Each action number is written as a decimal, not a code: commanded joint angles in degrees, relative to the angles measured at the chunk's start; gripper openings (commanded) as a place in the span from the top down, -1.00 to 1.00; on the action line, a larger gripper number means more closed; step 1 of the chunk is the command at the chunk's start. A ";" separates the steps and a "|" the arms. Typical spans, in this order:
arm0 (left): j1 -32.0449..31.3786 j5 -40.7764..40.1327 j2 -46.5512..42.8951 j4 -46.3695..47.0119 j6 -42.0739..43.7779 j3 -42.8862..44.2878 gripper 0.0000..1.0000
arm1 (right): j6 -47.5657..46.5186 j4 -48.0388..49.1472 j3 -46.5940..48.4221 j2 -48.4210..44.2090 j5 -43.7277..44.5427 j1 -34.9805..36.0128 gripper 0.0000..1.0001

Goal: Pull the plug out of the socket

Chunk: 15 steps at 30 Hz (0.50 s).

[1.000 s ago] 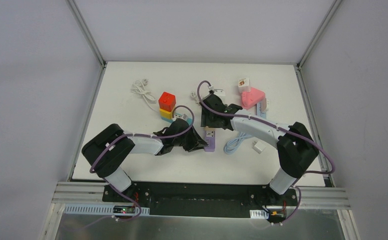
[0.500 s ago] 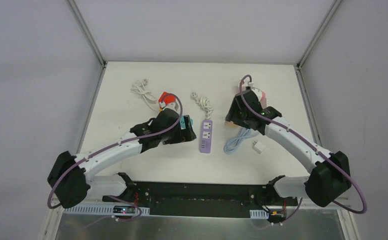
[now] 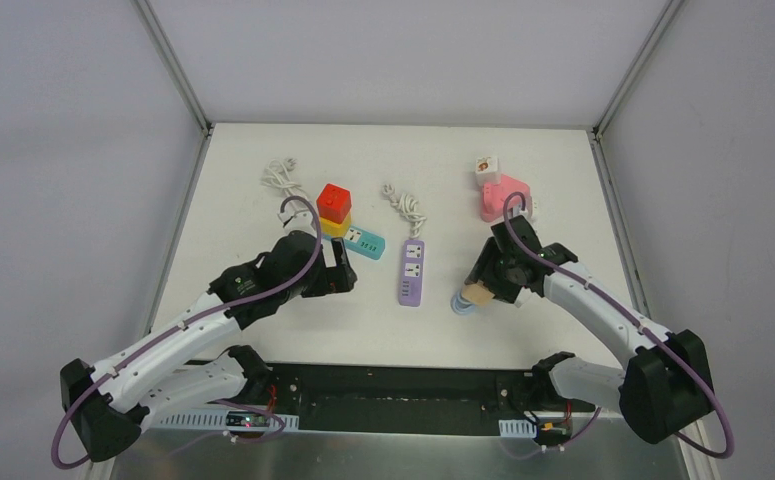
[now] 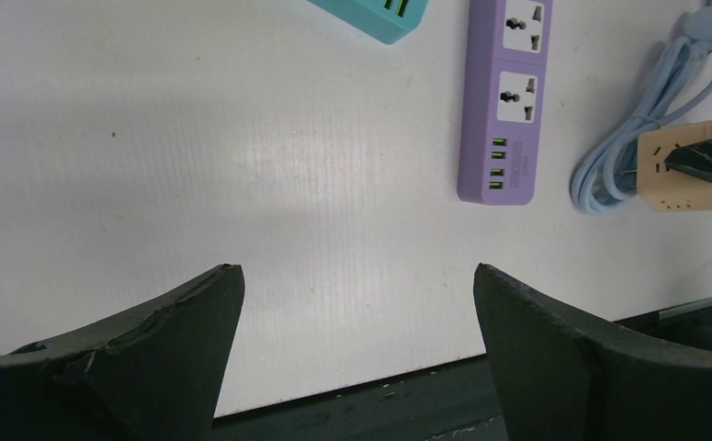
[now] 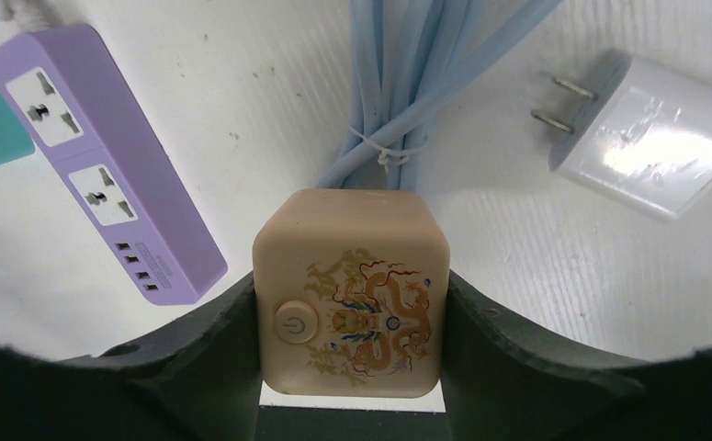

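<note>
This is a robotics lab test cell. A white tabletop (image 3: 403,150) is boxed in by plain grey panels (image 3: 63,150) on aluminium frame posts (image 3: 175,65). Two cabled arms (image 3: 193,325) are bolted at its near edge, and assorted power strips (image 3: 412,271) lie on it.

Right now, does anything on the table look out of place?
The white charger plug lies loose, prongs bare, beside the beige cube socket held in the right gripper. Nothing looks damaged.

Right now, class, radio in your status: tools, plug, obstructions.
Left tool open, empty. Right tool shut on beige cube socket. White plug out, prongs bare, lying apart. Nothing in the way.
</note>
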 commanded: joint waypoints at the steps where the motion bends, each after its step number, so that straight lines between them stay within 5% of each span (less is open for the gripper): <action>1: 0.47 -2.50 -3.69 -4.79 -0.04 -1.85 -0.98 | 4.25 -0.86 -1.02 -2.12 -5.09 -0.46 0.73; 7: 0.42 -2.16 -9.89 -6.76 -0.52 -3.42 -0.97 | 7.00 -0.64 -1.62 -5.90 -4.80 -1.48 0.56; 15: 0.42 -1.58 -14.39 -10.07 0.79 -3.49 -0.97 | 9.43 -6.25 2.00 -11.87 3.71 -1.88 0.80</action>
